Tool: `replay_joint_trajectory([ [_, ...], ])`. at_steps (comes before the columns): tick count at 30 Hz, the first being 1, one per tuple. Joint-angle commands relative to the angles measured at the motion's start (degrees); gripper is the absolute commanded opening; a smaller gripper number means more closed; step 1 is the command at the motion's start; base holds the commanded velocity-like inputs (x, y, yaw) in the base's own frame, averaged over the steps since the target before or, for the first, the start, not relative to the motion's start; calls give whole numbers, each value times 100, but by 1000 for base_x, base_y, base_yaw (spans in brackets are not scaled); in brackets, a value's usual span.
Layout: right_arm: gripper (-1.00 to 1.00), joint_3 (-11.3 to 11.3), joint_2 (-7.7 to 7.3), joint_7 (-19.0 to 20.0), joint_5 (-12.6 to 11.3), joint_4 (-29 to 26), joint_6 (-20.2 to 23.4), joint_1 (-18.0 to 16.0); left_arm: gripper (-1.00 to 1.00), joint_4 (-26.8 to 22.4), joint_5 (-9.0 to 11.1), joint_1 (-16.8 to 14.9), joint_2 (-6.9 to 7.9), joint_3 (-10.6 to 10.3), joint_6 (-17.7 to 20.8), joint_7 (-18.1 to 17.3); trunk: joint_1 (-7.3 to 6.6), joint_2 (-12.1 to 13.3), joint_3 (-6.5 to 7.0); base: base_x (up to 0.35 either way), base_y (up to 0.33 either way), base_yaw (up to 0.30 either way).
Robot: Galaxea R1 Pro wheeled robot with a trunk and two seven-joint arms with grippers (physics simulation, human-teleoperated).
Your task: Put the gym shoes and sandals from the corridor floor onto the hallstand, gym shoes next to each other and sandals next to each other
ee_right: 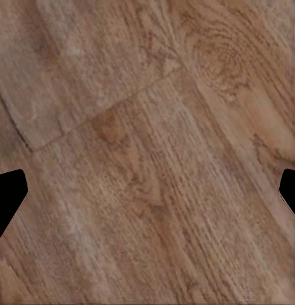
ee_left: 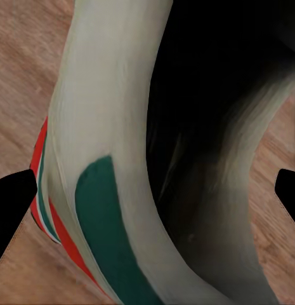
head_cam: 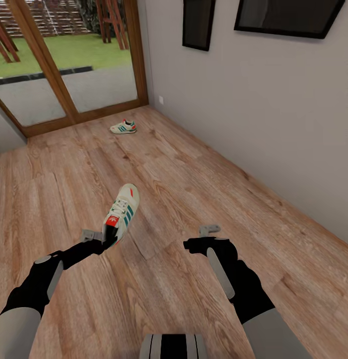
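Note:
My left gripper [head_cam: 108, 238] is shut on the heel of a white gym shoe [head_cam: 122, 211] with green stripes and a red heel tab. The shoe hangs above the corridor floor [head_cam: 183, 164] with its toe pointing away from me. In the left wrist view the shoe's heel collar [ee_left: 109, 159] sits between the gripper's [ee_left: 150, 197] dark fingertips [ee_left: 11, 203]. The second gym shoe [head_cam: 124, 127] lies on the planks far ahead, near the glass door. My right gripper [head_cam: 209, 232] is open over bare floor [ee_right: 147, 152] with nothing between its fingers. The sandals and the hallstand are out of view.
A wood-framed glass door [head_cam: 69, 75] closes the far end of the corridor, with grass beyond. A grey wall [head_cam: 253, 114] runs along the right side and carries two dark framed pictures [head_cam: 286, 17]. Open planks stretch between me and the far shoe.

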Motion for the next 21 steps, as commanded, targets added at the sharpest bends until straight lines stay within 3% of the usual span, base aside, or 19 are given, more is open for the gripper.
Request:
replay_joint_trajectory([
  [1, 100, 7, -1, -57, -61, -5, 15, -4, -100, -5, -18, -2, -4, 18, 48, -36, -3, 0, 28, 0, 0, 0],
  [21, 100, 2, -1, -57, -57, -10, 18, -4, -100, 3, 0, -1, -4, 24, 57, -37, -55, 27, 660, 0, 0, 0],
])
